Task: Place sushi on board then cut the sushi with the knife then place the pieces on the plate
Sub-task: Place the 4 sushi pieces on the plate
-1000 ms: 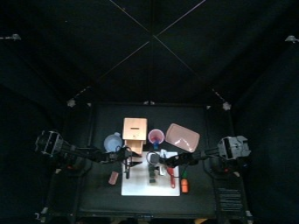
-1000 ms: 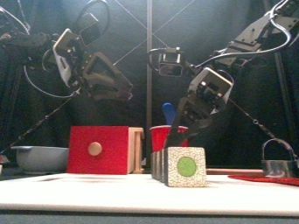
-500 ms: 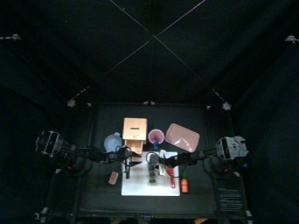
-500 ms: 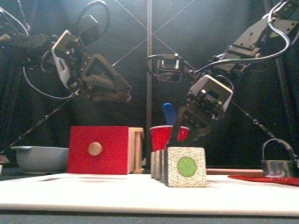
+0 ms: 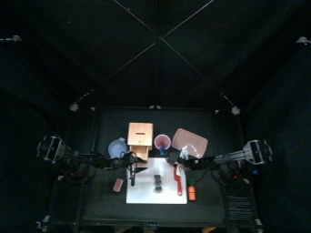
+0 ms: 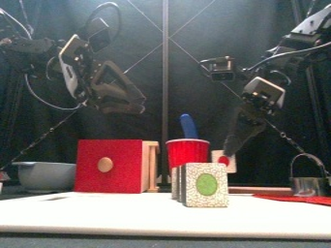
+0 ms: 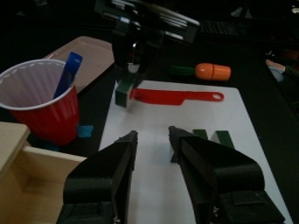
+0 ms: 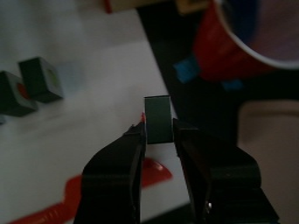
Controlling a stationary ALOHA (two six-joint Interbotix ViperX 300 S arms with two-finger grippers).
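Black curtains (image 5: 155,55) wall in the black bench (image 5: 104,211); sushi roll (image 6: 200,184) stands on the white board (image 5: 144,193), right jaws pinching one dark green piece (image 8: 158,114) in the air, left jaws spread apart.

Two black jointed arms, slim and strung with cable.
The left arm (image 6: 110,87) and right arm (image 6: 304,34) trail looped black cables (image 6: 39,89); each has a pale cross-plate (image 6: 72,50), and the left end effector (image 7: 149,136) and right end effector (image 8: 160,131) each have two broad black jaws.
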